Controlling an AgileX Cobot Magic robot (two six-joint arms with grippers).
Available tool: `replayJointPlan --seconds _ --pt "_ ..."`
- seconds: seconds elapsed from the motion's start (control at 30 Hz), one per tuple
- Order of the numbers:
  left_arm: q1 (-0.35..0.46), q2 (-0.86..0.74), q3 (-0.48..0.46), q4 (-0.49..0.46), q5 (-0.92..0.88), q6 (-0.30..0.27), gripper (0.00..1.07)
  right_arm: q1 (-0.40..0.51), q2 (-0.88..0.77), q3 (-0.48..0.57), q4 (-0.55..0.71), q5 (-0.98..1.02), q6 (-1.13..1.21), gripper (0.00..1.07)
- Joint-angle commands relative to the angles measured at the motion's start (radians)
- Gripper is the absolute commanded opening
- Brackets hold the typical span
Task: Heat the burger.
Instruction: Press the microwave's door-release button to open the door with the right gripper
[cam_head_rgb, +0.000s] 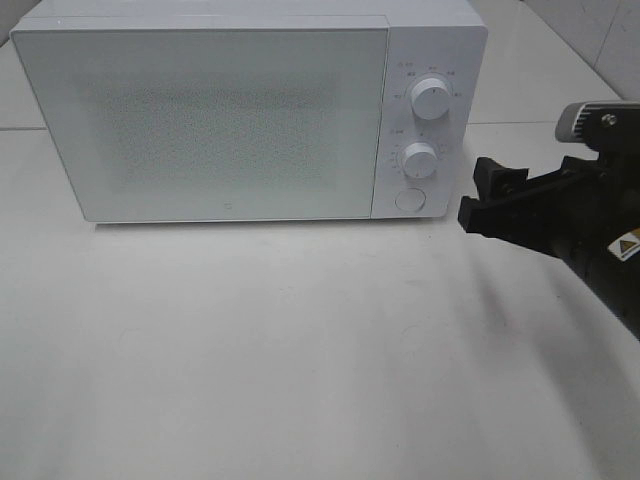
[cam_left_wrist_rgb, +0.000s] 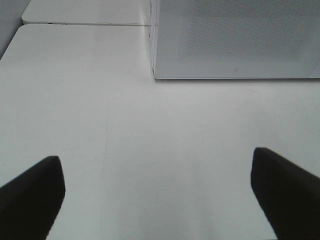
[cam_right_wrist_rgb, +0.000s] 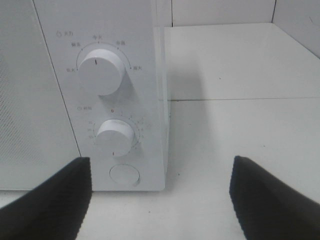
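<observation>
Microwave (cam_head_rgb: 230, 120) on the white table (cam_head_rgb: 300, 350), its frosted door (cam_head_rgb: 200, 115) closed, as my two arms wait in front of it. My right gripper (cam_head_rgb: 475, 195) hangs just beside the control panel, level with the lower knob (cam_right_wrist_rgb: 115, 136) and the round button (cam_right_wrist_rgb: 124, 174), with the upper knob (cam_right_wrist_rgb: 101, 70) above them. Its jaws stand well apart and hold nothing. My left gripper (cam_left_wrist_rgb: 157, 195), seen only from its own wrist camera, hovers over bare tabletop before the door's left corner, spread about as wide as it goes and likewise empty.

No view shows the burger. It is not on the visible table, and the frosted door hides whatever may be inside, so I cannot tell where it lies.

When it does come to hand, I expect something light but soft and loosely stacked, with a bun that dents and layers that slide. I judge the safest hold to be a gentle, wide pinch across the sides, low enough to catch the bottom bun, keeping the burger level throughout.
</observation>
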Motion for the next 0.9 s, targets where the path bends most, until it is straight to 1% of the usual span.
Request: replayJointPlan --seconds 0.03,0.1,0.27,0.53,0.57,0.6,0.67,0.7,0.73,0.77,0.8,0.83,0.87,0.9 --pt "0.003 -0.023 0.003 -0.003 -0.01 -0.005 0.95 0.042 0.032 -0.002 0.05 -0.041 -0.008 0.75" --pt "0.003 -0.023 0.003 -0.003 -0.01 -0.005 0.95 0.081 0.073 -0.01 0.085 -0.041 -0.008 0.75" --pt "0.003 -0.023 0.003 -0.003 -0.01 -0.005 0.95 0.117 0.122 -0.01 0.102 -0.063 -0.008 0.75" --pt "0.003 -0.023 0.003 -0.003 -0.01 -0.005 0.95 0.12 0.133 -0.01 0.106 -0.061 0.039 0.75" --pt "0.003 -0.023 0.003 -0.003 -0.01 -0.005 0.95 0.12 0.133 -0.01 0.106 -0.061 0.106 0.75" --pt "0.003 -0.023 0.003 -0.003 -0.01 -0.005 0.95 0.12 0.133 -0.01 0.106 -0.061 0.106 0.75" --pt "0.003 -0.023 0.003 -0.003 -0.01 -0.005 0.95 0.12 0.134 -0.01 0.106 -0.059 0.248 0.75" --pt "0.003 -0.023 0.003 -0.003 -0.01 -0.005 0.95 0.12 0.134 -0.01 0.106 -0.059 0.248 0.75" --pt "0.003 -0.023 0.003 -0.003 -0.01 -0.005 0.95 0.12 0.134 -0.01 0.106 -0.059 0.345 0.74" --pt "0.003 -0.023 0.003 -0.003 -0.01 -0.005 0.95 0.12 0.134 -0.01 0.106 -0.059 0.345 0.74" --pt "0.003 -0.023 0.003 -0.003 -0.01 -0.005 0.95 0.12 0.134 -0.01 0.106 -0.059 0.401 0.74" --pt "0.003 -0.023 0.003 -0.003 -0.01 -0.005 0.95 0.12 0.134 -0.01 0.106 -0.058 0.519 0.73" --pt "0.003 -0.023 0.003 -0.003 -0.01 -0.005 0.95 0.12 0.134 -0.01 0.106 -0.058 0.519 0.73" --pt "0.003 -0.023 0.003 -0.003 -0.01 -0.005 0.95 0.12 0.134 -0.01 0.106 -0.058 0.638 0.71"
